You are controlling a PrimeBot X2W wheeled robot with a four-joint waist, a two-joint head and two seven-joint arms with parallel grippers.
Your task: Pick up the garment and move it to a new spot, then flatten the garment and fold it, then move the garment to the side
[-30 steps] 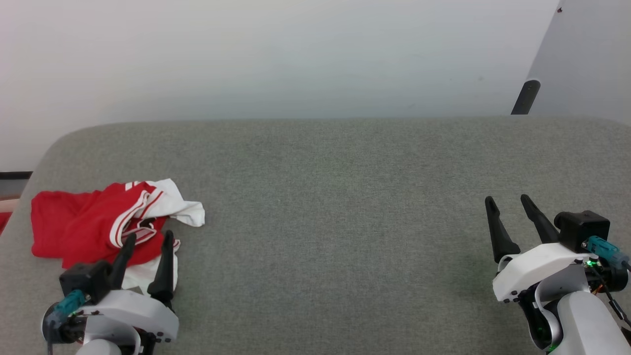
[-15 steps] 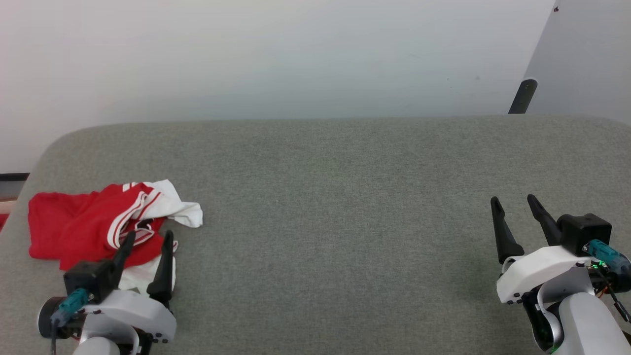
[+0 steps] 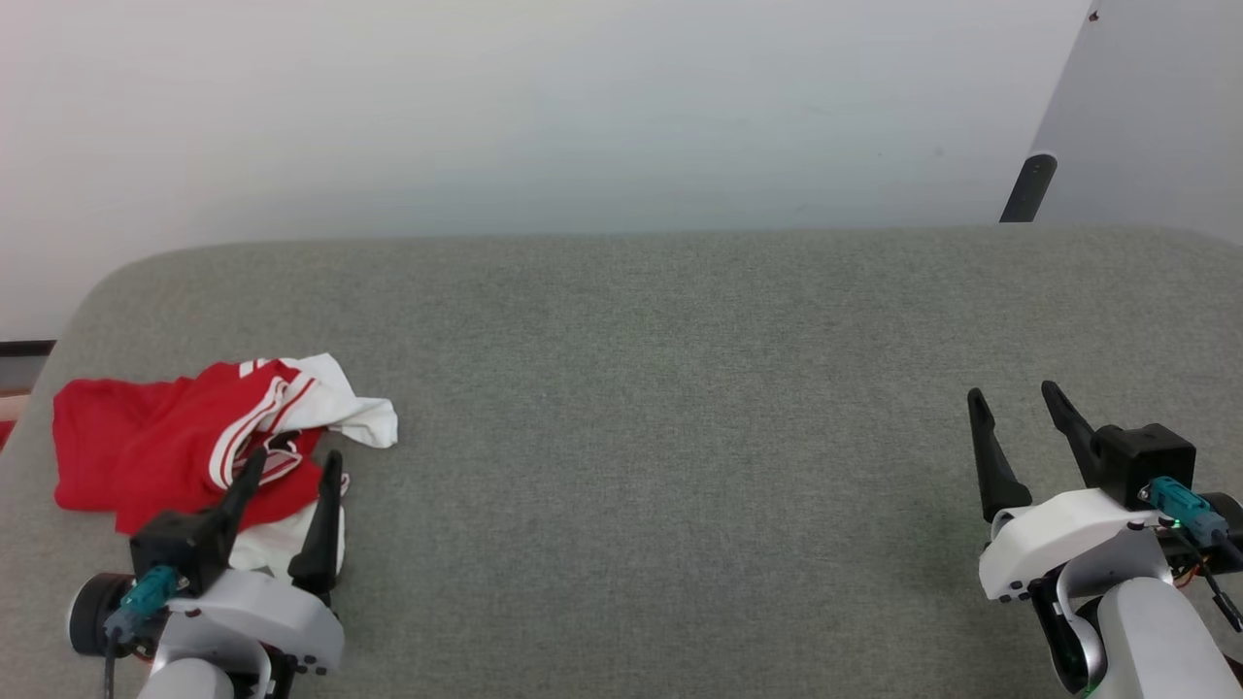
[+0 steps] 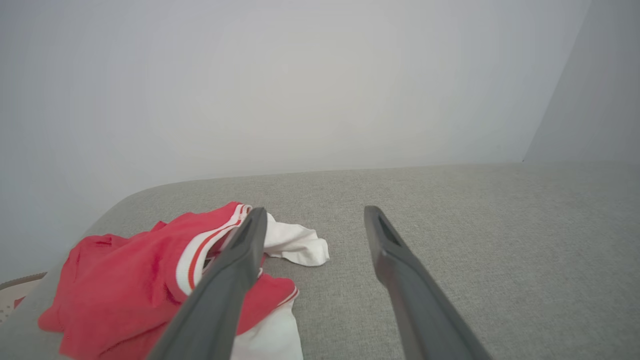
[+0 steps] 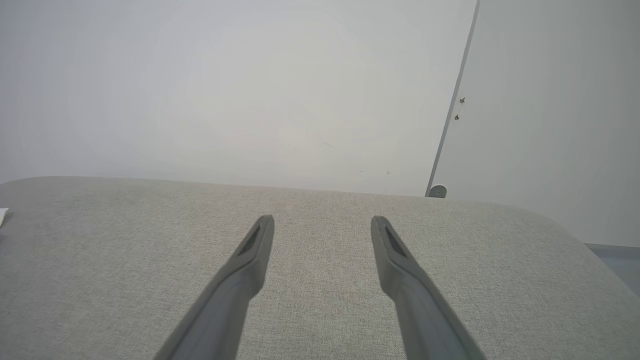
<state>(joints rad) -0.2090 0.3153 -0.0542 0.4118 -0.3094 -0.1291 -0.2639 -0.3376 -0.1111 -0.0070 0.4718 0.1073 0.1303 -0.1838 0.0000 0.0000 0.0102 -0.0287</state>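
Your left tool (image 3: 295, 454), jaws wide and empty, hovers at the crumpled garment (image 3: 146, 456), lower left of frame; your right tool (image 3: 1012, 389), equally wide and empty, sits lower right. Pickup step: next, descend and pinch cloth.

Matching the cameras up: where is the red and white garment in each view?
Head view: garment at lower left, by the left gripper.
Left wrist view: lower left, partly behind that gripper.
Right wrist view: perhaps the white sliver at the far left edge.
Shared landmark: the grey surface meeting the wall.
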